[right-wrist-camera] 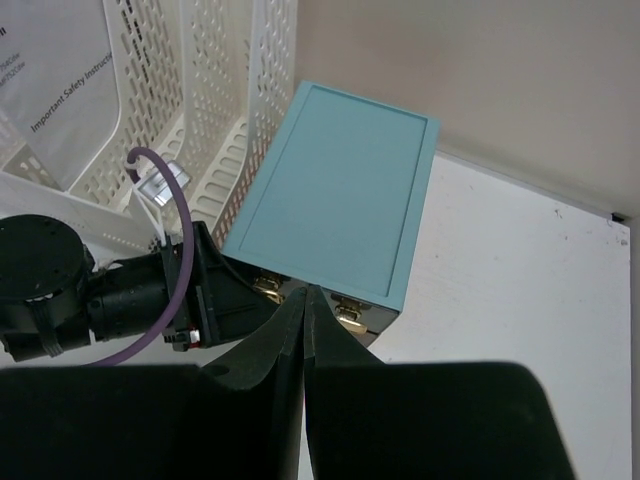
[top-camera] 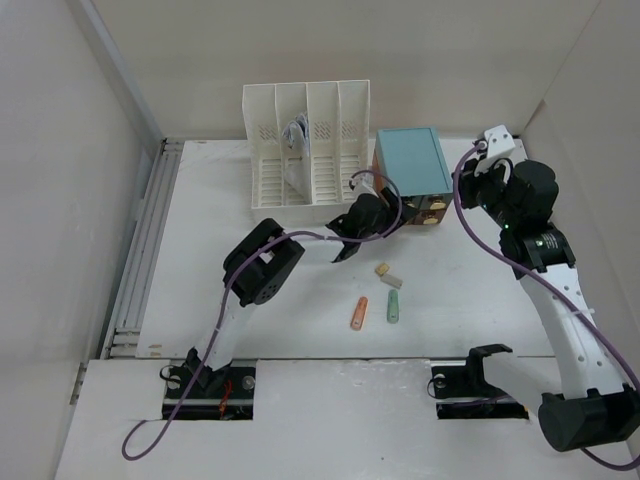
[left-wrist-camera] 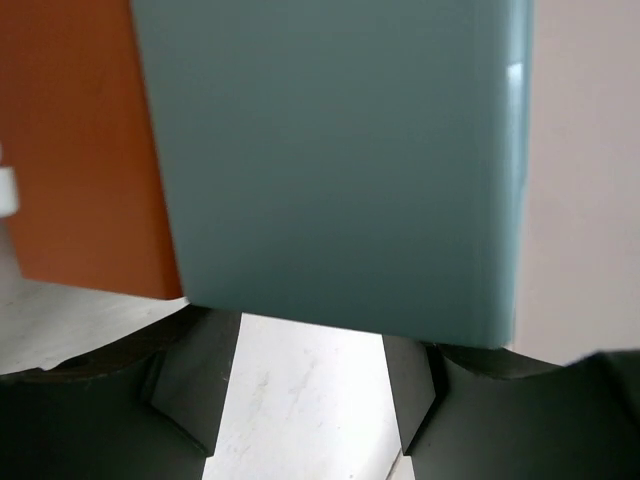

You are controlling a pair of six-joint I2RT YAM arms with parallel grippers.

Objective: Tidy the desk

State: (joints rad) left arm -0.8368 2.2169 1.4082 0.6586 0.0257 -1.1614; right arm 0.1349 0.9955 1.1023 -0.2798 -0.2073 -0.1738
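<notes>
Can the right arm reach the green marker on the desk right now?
Probably yes: the green marker lies in the open on the desk, nothing over it, left gripper off by the teal box.

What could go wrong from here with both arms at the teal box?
The open left gripper sits close up to the box; pushing on may shove it instead of gripping. Its purple cable loops beside the rack and could snag. The shut right gripper hovers just above, so the two might collide.
</notes>
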